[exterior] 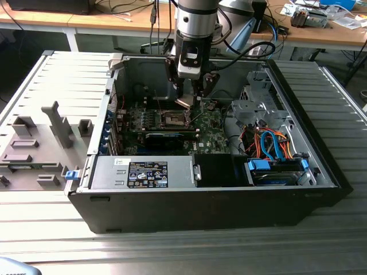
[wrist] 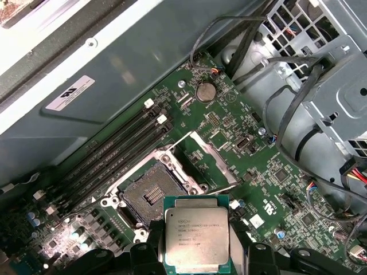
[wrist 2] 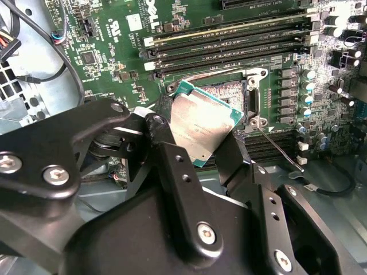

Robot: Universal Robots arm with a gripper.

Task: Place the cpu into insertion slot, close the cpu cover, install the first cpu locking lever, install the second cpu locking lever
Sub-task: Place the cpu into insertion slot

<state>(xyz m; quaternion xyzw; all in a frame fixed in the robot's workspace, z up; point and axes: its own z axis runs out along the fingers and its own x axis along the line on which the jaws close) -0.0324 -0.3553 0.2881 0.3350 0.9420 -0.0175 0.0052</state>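
Black jaws clenched on small thin square silvery-topped cpu (wrist: 196,239), held tilted near open black motherboard socket (wrist: 152,195), not touching. Step one, placing, in hand. Seating likely calls for chip levelled, squared, corners matched to socket.

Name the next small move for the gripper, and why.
Probably carry the cpu across until it is squarely over the socket. The gripper holds it by its edges, raised and seemingly beside the socket rather than over it, and the socket lies open and bare.
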